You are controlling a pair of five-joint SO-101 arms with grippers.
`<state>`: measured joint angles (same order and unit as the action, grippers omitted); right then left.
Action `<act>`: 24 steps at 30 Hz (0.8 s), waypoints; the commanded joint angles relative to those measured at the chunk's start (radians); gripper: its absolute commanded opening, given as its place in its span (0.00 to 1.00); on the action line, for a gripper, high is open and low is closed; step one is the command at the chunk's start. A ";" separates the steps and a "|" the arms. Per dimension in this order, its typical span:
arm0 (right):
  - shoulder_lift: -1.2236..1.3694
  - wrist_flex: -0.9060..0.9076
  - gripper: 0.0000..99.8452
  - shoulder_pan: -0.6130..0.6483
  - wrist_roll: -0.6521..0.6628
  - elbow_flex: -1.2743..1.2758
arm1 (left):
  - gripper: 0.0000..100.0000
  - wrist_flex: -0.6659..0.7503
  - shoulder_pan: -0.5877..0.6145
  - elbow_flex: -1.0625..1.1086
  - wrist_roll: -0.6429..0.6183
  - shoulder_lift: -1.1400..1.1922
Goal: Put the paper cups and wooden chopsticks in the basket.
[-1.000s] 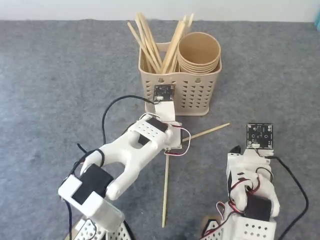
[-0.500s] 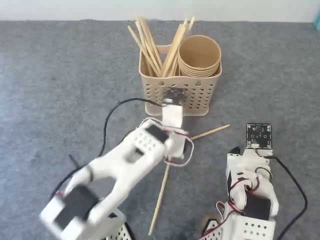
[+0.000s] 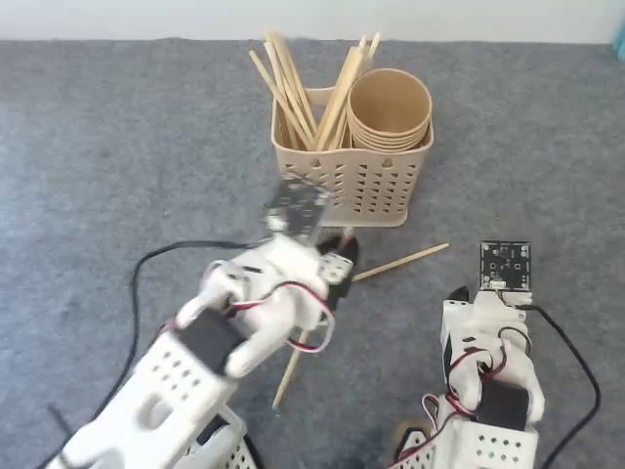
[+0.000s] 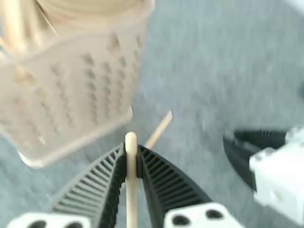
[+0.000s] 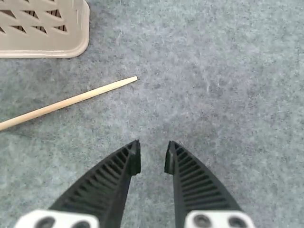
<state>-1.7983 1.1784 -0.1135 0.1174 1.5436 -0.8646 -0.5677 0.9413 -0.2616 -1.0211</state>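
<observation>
1. Grip: my left gripper (image 4: 130, 154) is clamped on a thin pale wooden chopstick (image 3: 286, 383). The jaws pinch it just short of its upper tip. In the high view the rest of the stick trails toward 7 o'clock beneath the arm.
2. My right gripper (image 5: 152, 159) stands slightly parted with nothing between its jaws, over the grey carpet (image 3: 98, 147) at about 5 o'clock.
3. The beige perforated plastic basket (image 3: 376, 186) sits toward 12 o'clock. A stack of brown paper cups (image 3: 389, 103) fills its 3 o'clock side and a bundle of chopsticks (image 3: 298, 83) its 9 o'clock side.
4. A second loose chopstick (image 3: 402, 261) lies flat on the carpet at 5 o'clock from the basket, between my two arms.
5. Handling, by my judgement: each stick is light, stiff, smooth and round. Gripped this near one end, it is liable to swing or twist. The loose one is best taken nearer its middle, jaws across its length.
6. The left wrist view shows the pinch itself, which the arm hides from above. The high view gives the held stick's lower run and the basket's contents. The right wrist view shows the loose stick's end near the basket's corner but apart from it.
</observation>
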 commanded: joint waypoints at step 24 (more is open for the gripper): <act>-0.015 -0.001 0.10 0.001 0.011 -0.006 | 0.01 0.918 0.483 -0.673 0.011 0.434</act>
<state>-1.7983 1.1784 -0.1120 0.1174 1.5436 0.0207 -0.1028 0.3951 -0.2539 -0.6790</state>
